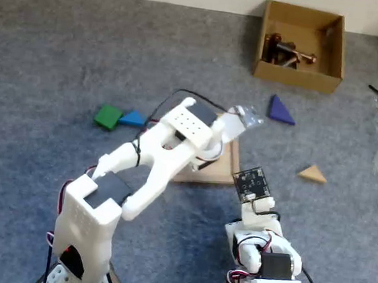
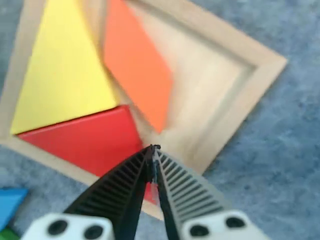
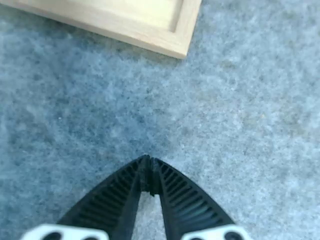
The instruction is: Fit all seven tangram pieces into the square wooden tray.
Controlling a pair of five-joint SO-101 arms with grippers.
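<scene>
Pressed together and empty, the left gripper (image 2: 152, 150) is held just over the square wooden tray (image 2: 260, 75), its tips near the spot where the red triangle (image 2: 90, 142) and the orange parallelogram (image 2: 137, 65) come close. Three pieces are found inside the tray: the yellow triangle (image 2: 65, 75), the red triangle beside it, and the orange parallelogram, though whether that last one is seated flat cannot be told. Four pieces are left out on the carpet (image 1: 50, 46): the green square (image 1: 108, 116) touching the blue triangle (image 1: 133, 117) on one side of the tray, and the purple triangle (image 1: 281, 111) and the tan triangle (image 1: 313, 173) on the other. The filling step is judged to be under half done. For the next move, the orange piece would probably be nudged home, or a loose piece would be fetched, for which the jaws must first be opened. The left arm (image 1: 167, 153) is stretched forward across the tray with the wrist pitched down. The right gripper (image 3: 148, 175), likewise closed on nothing, is held low over bare carpet just off a tray corner, its arm folded back near the base.
</scene>
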